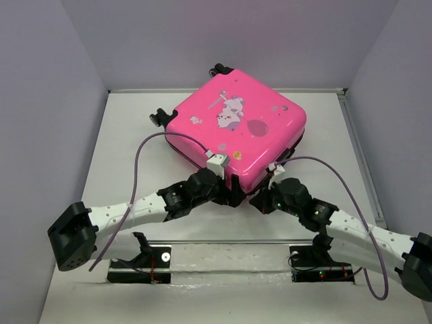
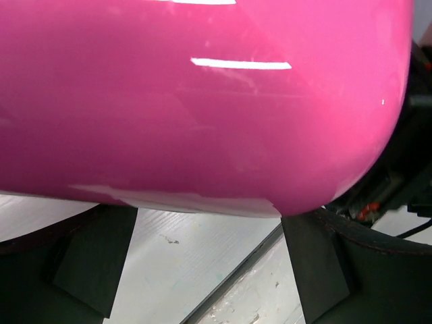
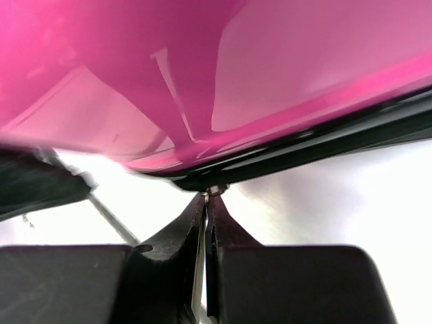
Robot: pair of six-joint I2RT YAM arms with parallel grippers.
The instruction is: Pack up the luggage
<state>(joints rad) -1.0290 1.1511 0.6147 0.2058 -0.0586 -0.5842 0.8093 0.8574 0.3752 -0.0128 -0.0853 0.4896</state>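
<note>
Right gripper (image 3: 209, 197) closed at pink luggage (image 1: 236, 128) edge, possibly pinching zipper pull (image 3: 216, 190)

We count one luggage (image 1: 236, 128), two wheels (image 1: 159, 117) on its far side, one left gripper (image 1: 231, 194) and one right gripper (image 1: 262, 200) at its near edge.

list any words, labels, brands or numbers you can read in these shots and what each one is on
None: no readable text in any view.
luggage: its lid shows only a cartoon animal print with a balloon and small dots; any lettering there is too small to tell.
Both wrist views: plain glossy pink shell, no writing.
</note>
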